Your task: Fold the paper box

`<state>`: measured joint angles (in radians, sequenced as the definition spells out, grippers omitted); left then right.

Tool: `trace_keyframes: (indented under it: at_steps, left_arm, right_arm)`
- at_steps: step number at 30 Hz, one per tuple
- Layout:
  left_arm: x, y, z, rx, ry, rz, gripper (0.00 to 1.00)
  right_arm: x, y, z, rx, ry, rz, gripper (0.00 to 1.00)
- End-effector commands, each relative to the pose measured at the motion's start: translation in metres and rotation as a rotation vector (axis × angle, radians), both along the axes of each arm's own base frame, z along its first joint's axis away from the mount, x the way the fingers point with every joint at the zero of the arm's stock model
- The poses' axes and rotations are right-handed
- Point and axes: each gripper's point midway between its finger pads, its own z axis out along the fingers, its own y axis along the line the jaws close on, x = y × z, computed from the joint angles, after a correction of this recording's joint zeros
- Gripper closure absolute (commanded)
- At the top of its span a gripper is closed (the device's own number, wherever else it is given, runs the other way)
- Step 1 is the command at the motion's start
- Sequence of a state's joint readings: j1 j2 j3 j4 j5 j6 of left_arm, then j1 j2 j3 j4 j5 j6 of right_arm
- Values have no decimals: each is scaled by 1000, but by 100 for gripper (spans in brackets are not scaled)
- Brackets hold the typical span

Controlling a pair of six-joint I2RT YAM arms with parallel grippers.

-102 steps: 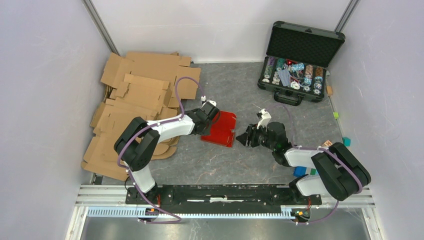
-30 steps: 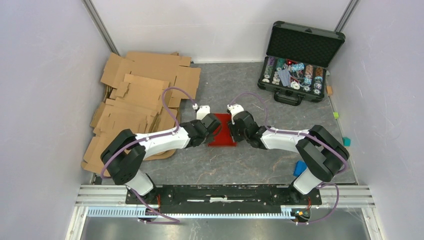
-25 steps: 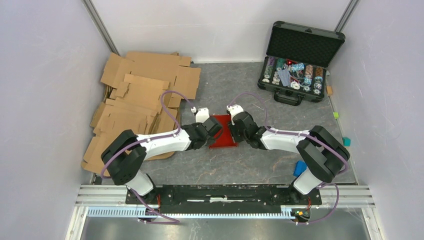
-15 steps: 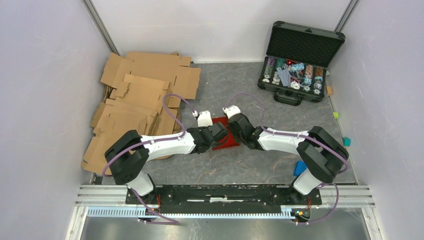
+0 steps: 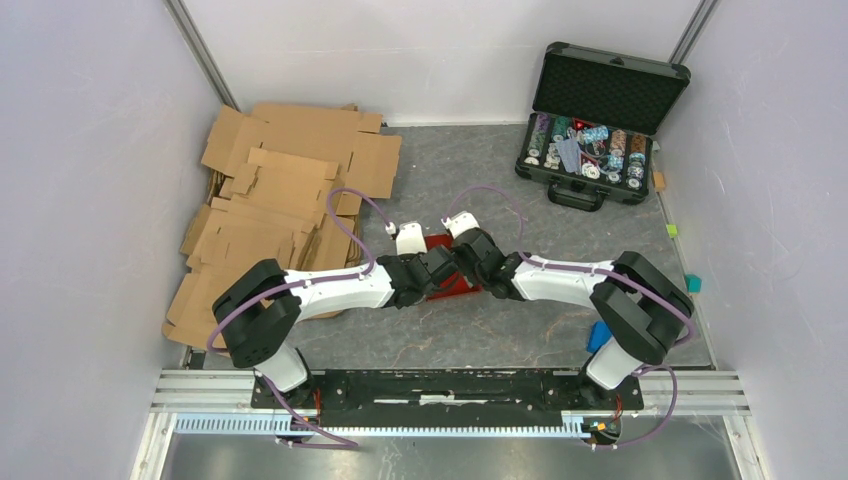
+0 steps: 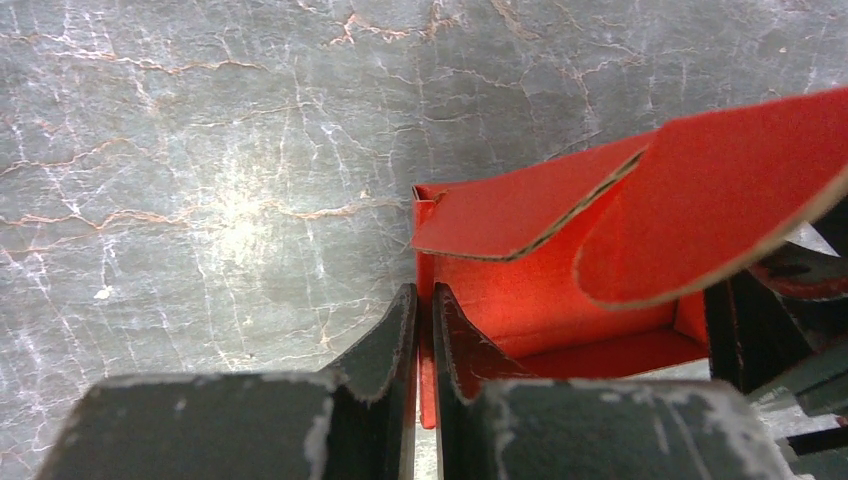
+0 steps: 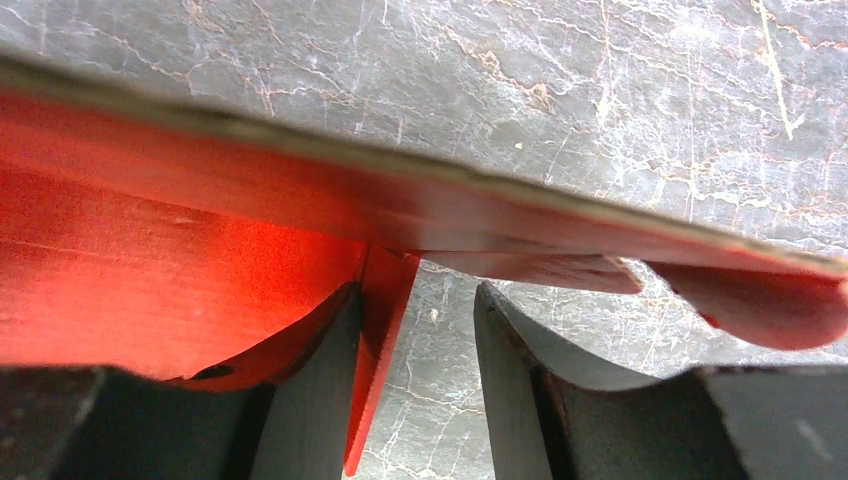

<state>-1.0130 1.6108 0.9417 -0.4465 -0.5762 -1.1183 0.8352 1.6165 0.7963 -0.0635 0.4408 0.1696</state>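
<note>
**One red box, two grippers on it, mid-table**

Top external: two arms and one paper box (image 5: 458, 288) at the centre of the table (image 5: 450, 170). The box is mostly hidden by the left gripper (image 5: 438, 266) and right gripper (image 5: 470, 258), which meet over it. One pile of brown cardboard sheets (image 5: 280, 200) far left, one open chip case (image 5: 598, 110) far right. Jaw states unreadable here.

Left wrist: two fingers (image 6: 385, 345) pinched tight on a box wall, one flap curling overhead.

Right wrist: two fingers (image 7: 510, 350) apart, a red panel against one and a gap to the other, so not clamped.
</note>
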Motion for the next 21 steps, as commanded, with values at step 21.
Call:
trace_keyframes:
  at_steps: [21]
  left_arm:
    - [7,15,4,43,-51,84,98]
  right_arm:
    - [-27,9,-1,231,156,67,46]
